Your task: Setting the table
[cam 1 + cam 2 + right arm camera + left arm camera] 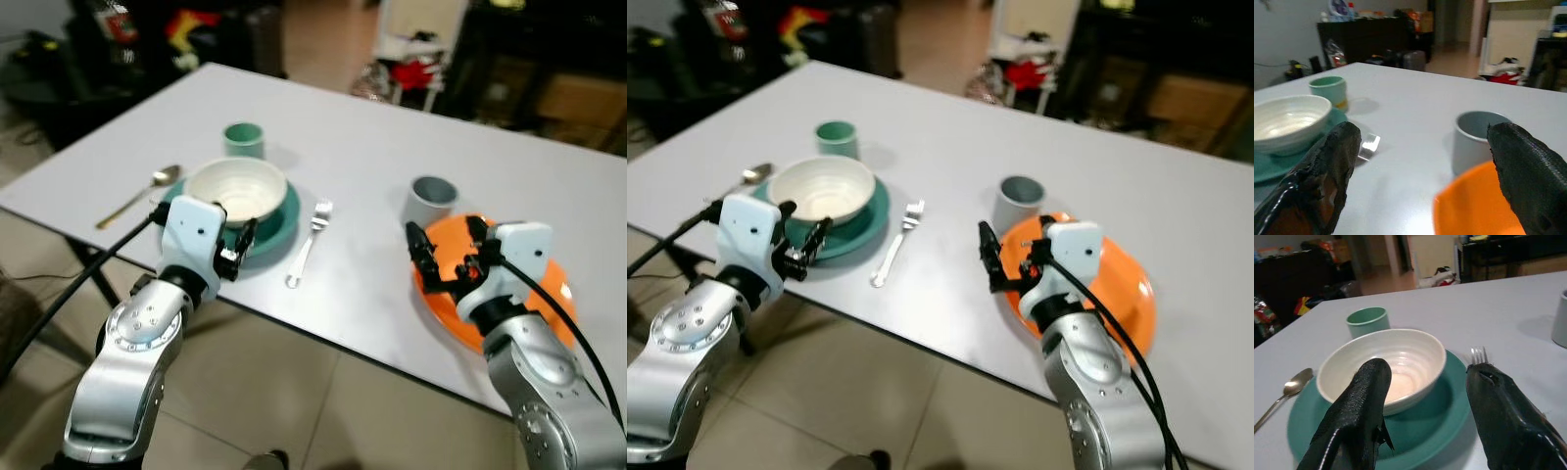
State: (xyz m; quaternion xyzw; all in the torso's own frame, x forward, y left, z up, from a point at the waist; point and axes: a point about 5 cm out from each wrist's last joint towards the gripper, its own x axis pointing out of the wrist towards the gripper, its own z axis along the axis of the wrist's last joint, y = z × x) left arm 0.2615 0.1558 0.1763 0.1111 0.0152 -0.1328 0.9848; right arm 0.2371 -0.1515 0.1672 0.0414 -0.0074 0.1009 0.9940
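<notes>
Left eye view: white bowl (235, 190), empty, seated on a teal plate (279, 230) near the table's (353, 157) near edge, toward its left end. Green cup (243, 139) just behind the plate, contents hidden. Spoon (137, 196) lying just left of the plate, fork (310, 242) just right of it, tines pointing toward the far edge. Grey cup (432, 201) farther right, looking empty, standing just behind an orange plate (554, 279) that reaches the near edge. Left gripper (235, 250) poised at the near rim of the teal plate, fingers parted. Right gripper (446, 257) over the left part of the orange plate, fingers spread wide.

Right eye view: same layout on the pale table top; tiled floor (872, 392) under the near edge; dark furniture and colourful clutter (1029, 73) beyond the far edge.

Left wrist view: two black fingers (1359, 416) set wide apart, gripping nothing, framing the white bowl, bare inside, on the teal plate. Green cup beyond the bowl, spoon bowl off one side, fork tines on the other side. Dark cabinets and a doorway beyond the far edge.

Right wrist view: fingers (1322, 176) held wide, nothing between them. Grey cup directly ahead, touching or just behind the orange plate's rim. White bowl, teal plate and green cup well apart from them along the table. Dark sideboard (1366, 39) with bottles at the back of the room.
</notes>
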